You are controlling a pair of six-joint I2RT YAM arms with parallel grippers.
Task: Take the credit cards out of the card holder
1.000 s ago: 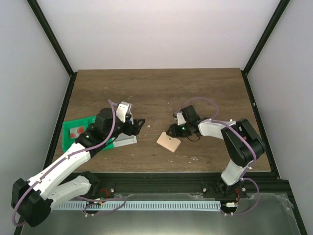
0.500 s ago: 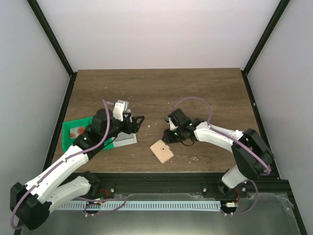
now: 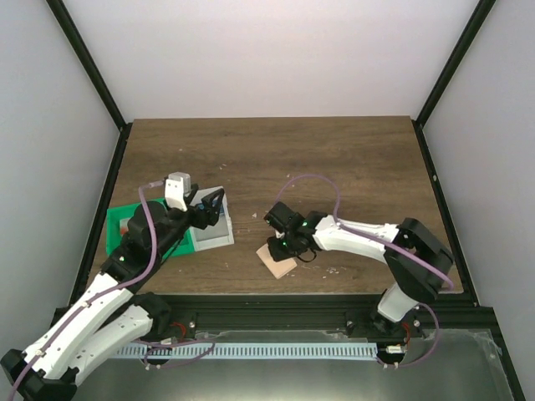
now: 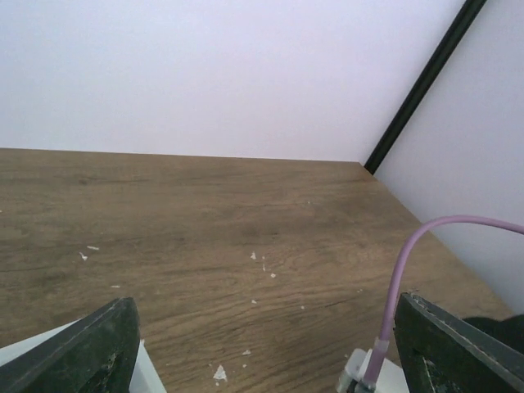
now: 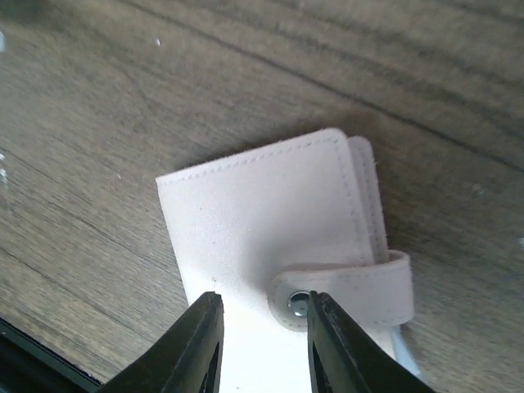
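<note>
The card holder (image 5: 270, 221) lies folded shut on the wood, pale tan, its strap snapped over one edge. In the top view the card holder (image 3: 278, 262) sits near the table's front edge. My right gripper (image 5: 260, 323) hangs just over its face, beside the snap, jaws a narrow gap apart with nothing pinched between them. From above, the right gripper (image 3: 281, 243) overlaps the holder's far side. My left gripper (image 3: 214, 203) is wide open and empty above the translucent box. A pale credit card with red marks (image 3: 125, 225) lies in the green tray. A pale blue card edge shows at the holder.
The green tray (image 3: 118, 240) lies at the left edge, with the translucent white box (image 3: 212, 235) beside it under my left arm. White crumbs (image 4: 253, 256) dot the wood. The right arm's purple cable (image 4: 399, 278) crosses the left wrist view.
My right gripper has moved left and toward the front edge and narrowed. The card holder slid and turned with it. My left arm has drawn back to the left.
</note>
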